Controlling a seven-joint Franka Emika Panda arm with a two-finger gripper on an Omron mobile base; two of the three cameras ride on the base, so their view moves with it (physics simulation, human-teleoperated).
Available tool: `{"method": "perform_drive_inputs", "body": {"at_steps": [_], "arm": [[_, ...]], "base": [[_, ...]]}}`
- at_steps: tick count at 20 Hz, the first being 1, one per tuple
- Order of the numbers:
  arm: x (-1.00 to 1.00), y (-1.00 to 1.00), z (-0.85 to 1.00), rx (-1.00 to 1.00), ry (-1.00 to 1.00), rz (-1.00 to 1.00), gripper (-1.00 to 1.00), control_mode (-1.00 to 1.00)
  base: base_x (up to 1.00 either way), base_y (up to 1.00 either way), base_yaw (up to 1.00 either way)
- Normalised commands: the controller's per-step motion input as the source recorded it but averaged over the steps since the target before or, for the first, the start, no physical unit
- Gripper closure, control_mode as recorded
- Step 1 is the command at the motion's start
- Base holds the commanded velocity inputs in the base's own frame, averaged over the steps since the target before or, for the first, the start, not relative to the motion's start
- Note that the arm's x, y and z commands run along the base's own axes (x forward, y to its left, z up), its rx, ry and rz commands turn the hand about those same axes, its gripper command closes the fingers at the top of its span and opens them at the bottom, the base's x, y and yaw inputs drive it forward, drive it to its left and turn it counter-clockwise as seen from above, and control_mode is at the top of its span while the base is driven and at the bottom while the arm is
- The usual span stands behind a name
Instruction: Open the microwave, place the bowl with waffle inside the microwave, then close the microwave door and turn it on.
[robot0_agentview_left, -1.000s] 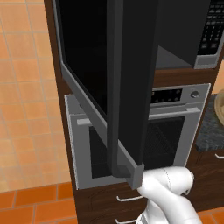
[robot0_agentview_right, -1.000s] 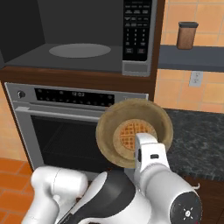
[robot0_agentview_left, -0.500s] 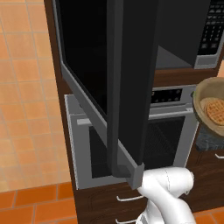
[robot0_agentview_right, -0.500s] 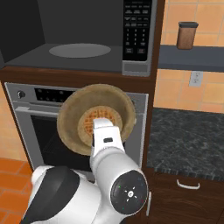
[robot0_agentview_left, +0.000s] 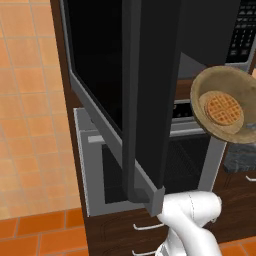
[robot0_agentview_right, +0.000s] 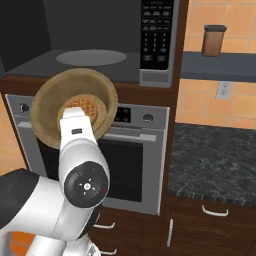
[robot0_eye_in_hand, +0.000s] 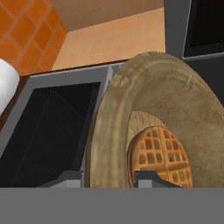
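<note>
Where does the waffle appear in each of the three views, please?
Left base view: right side, at mid-height, in the bowl, waffle.
Right base view: left of centre, waffle above the arm.
Hand view: lower centre-right, waffle inside the bowl.
Shared landmark: the oven behind it.

The dark speckled stone worktop (robot0_agentview_right: 215, 155) runs along the right side of the scene, just right of the steel oven, on brown cabinets with pale curved handles. Above it, against the orange tiled wall, a grey shelf (robot0_agentview_right: 220, 66) juts out to the right of the microwave, and a brown canister (robot0_agentview_right: 213, 40) with a dark lid stands upright on it. Inside the open microwave, the dark cavity floor (robot0_agentview_right: 45, 67) carries a flat round grey turntable plate (robot0_agentview_right: 91, 57), lying near its middle. The orange tiled floor (robot0_agentview_left: 35, 230) shows at the lower left.
</note>
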Motion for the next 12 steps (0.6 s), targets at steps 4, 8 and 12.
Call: {"method": "perform_drive_inputs", "body": {"at_steps": [4,8,12], "arm": [[0.25,0.71,0.29,0.00,-0.01,0.00,1.00,-1.00],[0.16,0.63,0.36,0.00,0.00,0.00,1.00,-1.00],[0.19,0.48,0.47,0.00,0.01,0.00,1.00,-1.00]], "base": [[0.00,0.00,0.00],[0.00,0.00,0.00],[0.00,0.00,0.00]]}}
